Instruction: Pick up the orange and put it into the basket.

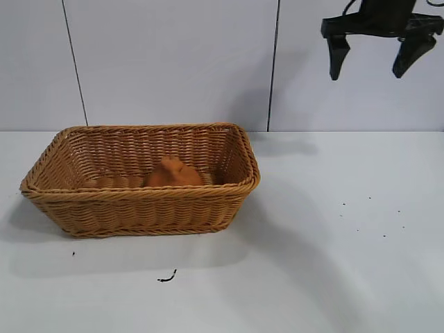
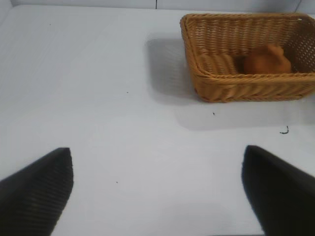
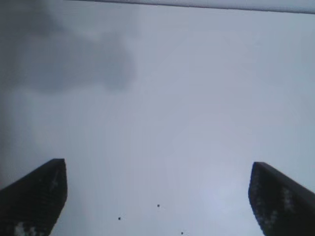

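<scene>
The orange [image 1: 173, 173], dull and lumpy, lies inside the basket [image 1: 139, 208] on the counter [image 1: 333, 277], well below and aside from the right claw [image 1: 374, 62], which hangs wide open, empty. Left claw [image 2: 157, 191] likewise spread, empty.

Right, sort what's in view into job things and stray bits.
Job:
- orange, lying inside the basket
- basket
- right gripper, open, empty, raised to the basket's right
- left gripper, open, over bare table

Stray:
- dark curled scrap
- dark specks
</scene>
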`<state>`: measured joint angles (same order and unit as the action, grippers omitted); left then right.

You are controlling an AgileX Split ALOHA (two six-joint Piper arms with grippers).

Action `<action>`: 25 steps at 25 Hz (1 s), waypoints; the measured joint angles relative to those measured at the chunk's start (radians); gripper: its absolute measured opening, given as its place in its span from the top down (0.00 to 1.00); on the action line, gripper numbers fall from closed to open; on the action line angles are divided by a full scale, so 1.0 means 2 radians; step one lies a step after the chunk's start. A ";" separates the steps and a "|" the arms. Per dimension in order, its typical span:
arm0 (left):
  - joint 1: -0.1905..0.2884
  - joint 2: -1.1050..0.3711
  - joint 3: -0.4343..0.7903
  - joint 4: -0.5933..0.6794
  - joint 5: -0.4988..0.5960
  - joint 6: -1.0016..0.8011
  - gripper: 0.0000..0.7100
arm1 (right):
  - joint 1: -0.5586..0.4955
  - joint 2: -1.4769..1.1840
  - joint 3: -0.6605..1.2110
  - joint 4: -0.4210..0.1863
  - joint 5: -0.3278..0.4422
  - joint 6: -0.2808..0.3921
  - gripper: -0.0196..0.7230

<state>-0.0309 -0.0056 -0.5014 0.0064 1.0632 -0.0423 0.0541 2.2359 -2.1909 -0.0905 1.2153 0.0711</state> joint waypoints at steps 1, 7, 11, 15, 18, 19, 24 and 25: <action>0.000 0.000 0.000 0.000 0.000 0.000 0.06 | -0.007 0.000 0.000 0.003 0.000 -0.001 0.04; 0.000 0.000 0.000 0.000 0.000 0.000 0.06 | -0.034 -0.006 0.028 0.008 0.000 -0.003 0.04; 0.000 0.000 0.000 0.000 0.000 0.000 0.06 | -0.038 -0.040 0.099 0.011 0.000 -0.011 0.04; 0.000 0.000 0.000 0.000 0.000 0.000 0.06 | -0.038 -0.098 0.200 0.031 0.000 -0.015 0.04; 0.000 0.000 0.000 0.000 0.000 0.000 0.06 | -0.038 -0.151 0.279 0.041 0.000 -0.025 0.04; 0.000 0.000 0.000 0.000 0.000 0.000 0.06 | -0.038 -0.177 0.314 0.045 0.000 -0.031 0.04; 0.000 0.000 0.000 0.000 0.000 0.000 0.06 | -0.038 -0.289 0.447 0.050 0.000 -0.042 0.04; 0.000 0.000 0.000 0.000 0.000 0.000 0.06 | -0.038 -0.315 0.473 0.054 0.000 -0.042 0.04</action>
<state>-0.0309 -0.0056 -0.5014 0.0064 1.0632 -0.0423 -0.0217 1.6068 -1.2448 0.0169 1.2152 -0.0136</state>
